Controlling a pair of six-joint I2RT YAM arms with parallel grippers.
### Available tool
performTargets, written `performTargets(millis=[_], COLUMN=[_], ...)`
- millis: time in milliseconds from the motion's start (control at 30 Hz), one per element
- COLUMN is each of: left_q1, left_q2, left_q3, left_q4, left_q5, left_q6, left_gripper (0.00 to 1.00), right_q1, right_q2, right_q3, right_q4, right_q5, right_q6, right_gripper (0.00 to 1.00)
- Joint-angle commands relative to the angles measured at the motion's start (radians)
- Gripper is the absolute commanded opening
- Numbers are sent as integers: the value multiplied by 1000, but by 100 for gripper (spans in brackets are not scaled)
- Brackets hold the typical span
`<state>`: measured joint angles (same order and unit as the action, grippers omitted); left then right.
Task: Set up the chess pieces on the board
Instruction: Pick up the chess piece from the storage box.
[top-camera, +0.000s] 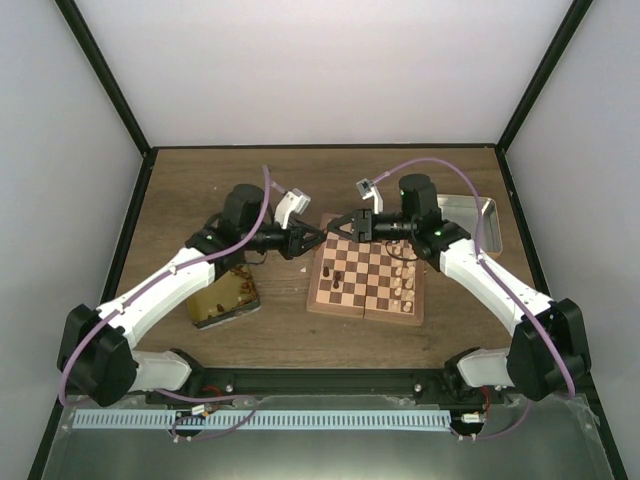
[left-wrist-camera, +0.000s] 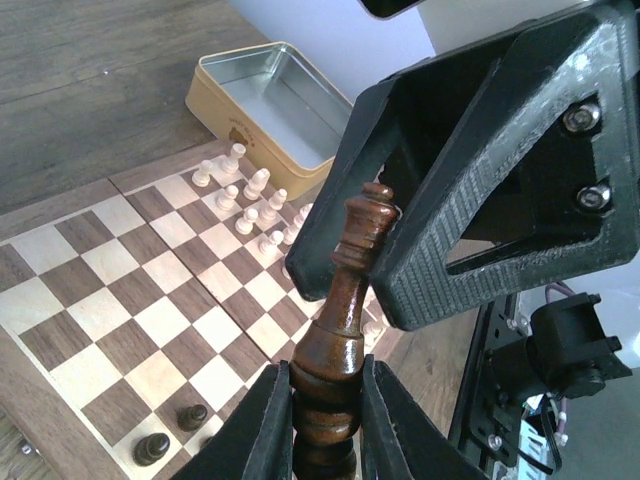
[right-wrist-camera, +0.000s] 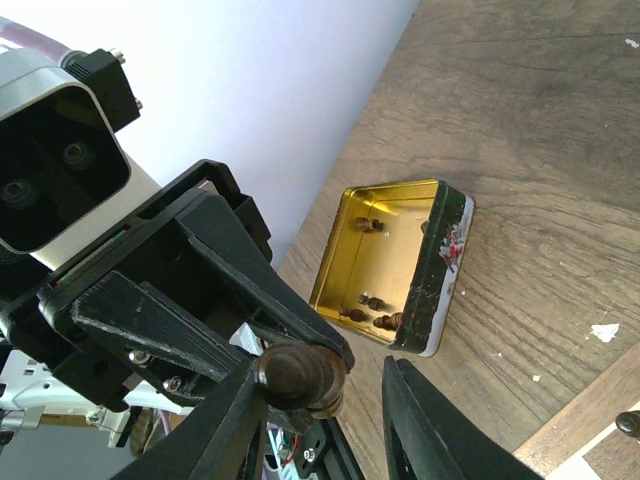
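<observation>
A: Where is the piece?

B: The left pincer (left-wrist-camera: 327, 400) is clamped on the base of a tall dark chessman (left-wrist-camera: 345, 290), with the chessboard (left-wrist-camera: 100, 290) beneath it.

A: And the other side?

B: The right pincer (right-wrist-camera: 335, 385), jaws apart, straddles the piece's head. It should centre the head, close, and only then should the other let go.

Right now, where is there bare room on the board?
The board's middle squares are bare, between the pale pieces along its right edge and the dark pawns at its left. Crowded: the far left corner, where left fingers and right fingers meet around a dark piece.
</observation>
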<state>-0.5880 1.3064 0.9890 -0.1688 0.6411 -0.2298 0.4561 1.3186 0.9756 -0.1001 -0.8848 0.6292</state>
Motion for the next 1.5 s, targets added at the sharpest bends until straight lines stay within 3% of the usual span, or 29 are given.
performTargets(millis=[0, 200, 400, 633, 967, 1133, 1267, 1367, 1467], left_q1=[-3, -3, -3, -4, -7, -8, -9, -9, -9], left_q2=[19, 13, 8, 14, 9, 5, 38, 66, 68], left_q3=[51, 49, 48, 49, 49, 42, 46, 50, 37], left_q4=[-59, -78, -86, -93, -92, -105, -177, -220, -219], left_q5=[13, 26, 34, 40, 40, -93, -290, -316, -310], left_q6=[49, 65, 73, 76, 71, 48, 32, 24, 13], left_gripper=[9, 9, 9, 9, 9, 13, 13, 11, 11], right_q1=[7, 7, 7, 7, 7, 8, 7, 7, 7], right_q2=[-9, -31, -50, -55, -49, -90, -119, -114, -105], right_q3=[26, 25, 8, 3, 1, -2, 0, -4, -11], right_q4=[30, 47, 44, 42, 28, 31, -5, -18, -16], right_q5=[-17, -4, -3, 0, 37, 190, 481, 617, 656], right_q6=[20, 32, 36, 37, 15, -37, -119, -162, -188], right_gripper=[34, 41, 33, 32, 16, 12, 10, 7, 7])
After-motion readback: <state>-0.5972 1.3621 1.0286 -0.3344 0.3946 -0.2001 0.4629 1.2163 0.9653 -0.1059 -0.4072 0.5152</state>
